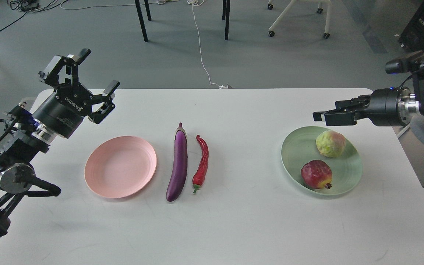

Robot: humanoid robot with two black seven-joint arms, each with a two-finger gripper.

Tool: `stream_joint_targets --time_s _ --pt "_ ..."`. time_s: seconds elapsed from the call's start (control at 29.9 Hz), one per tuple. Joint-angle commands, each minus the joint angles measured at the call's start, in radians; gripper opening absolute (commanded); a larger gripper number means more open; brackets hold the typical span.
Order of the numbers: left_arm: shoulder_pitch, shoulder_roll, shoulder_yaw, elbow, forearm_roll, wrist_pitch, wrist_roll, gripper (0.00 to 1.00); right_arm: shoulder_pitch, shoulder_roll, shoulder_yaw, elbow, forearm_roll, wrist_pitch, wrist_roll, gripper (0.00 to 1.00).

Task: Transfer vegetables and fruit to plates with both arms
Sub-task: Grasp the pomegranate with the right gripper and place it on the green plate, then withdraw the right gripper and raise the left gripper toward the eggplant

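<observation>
Fruit side found complete: the pomegranate (316,174) and the yellow-green fruit (330,144) both lie on the mint plate (296,147), apart from one another; the right gripper (324,116) hangs just above the plate's far rim, holding nothing, and its jaws are seen edge-on, so I cannot tell whether they are parted. Vegetable side outstanding: the eggplant (178,165) and the chili pepper (202,163) lie side by side on the table (234,228), close but seemingly not touching, just right of the empty pink plate (120,171). The left gripper (87,79) is raised above the table's far left, jaws released and spread wide, empty. Recommendation for the step in hand (judged to be the eggplant, nearest the plate): descend over its thick middle; set the jaws across its width, not along it; keep clear of the chili; close gently, the skin being glossy and likely to slip; lift straight before carrying left.
</observation>
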Motion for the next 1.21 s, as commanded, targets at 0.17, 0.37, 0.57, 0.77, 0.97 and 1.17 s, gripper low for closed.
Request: stream_joint_targets --time_s 0.17,0.37,0.57,0.77,0.97,1.17 --pt "0.000 0.007 -0.004 -0.020 0.000 0.000 -0.001 0.99 -0.113 -0.042 0.164 -0.008 0.683 -0.011 0.000 0.97" --pt "0.002 -0.003 -0.006 -0.024 0.000 0.000 -0.001 0.99 -0.236 -0.035 0.253 -0.002 1.136 -0.011 0.000 0.97" --pt "0.002 -0.065 -0.029 -0.024 0.001 0.000 0.004 0.99 -0.383 -0.019 0.358 -0.002 1.383 -0.001 0.000 0.97" --pt "0.002 -0.101 -0.043 -0.024 0.011 0.000 0.009 0.99 -0.512 0.119 0.505 -0.040 1.529 -0.001 0.000 0.97" --pt "0.003 -0.095 -0.040 -0.050 0.089 0.000 0.007 0.99 -0.585 0.243 0.586 -0.116 1.613 -0.001 0.000 0.97" --pt "0.002 -0.052 -0.036 -0.118 0.378 0.000 0.006 0.99 -0.591 0.251 0.611 -0.140 1.658 0.043 0.000 0.98"
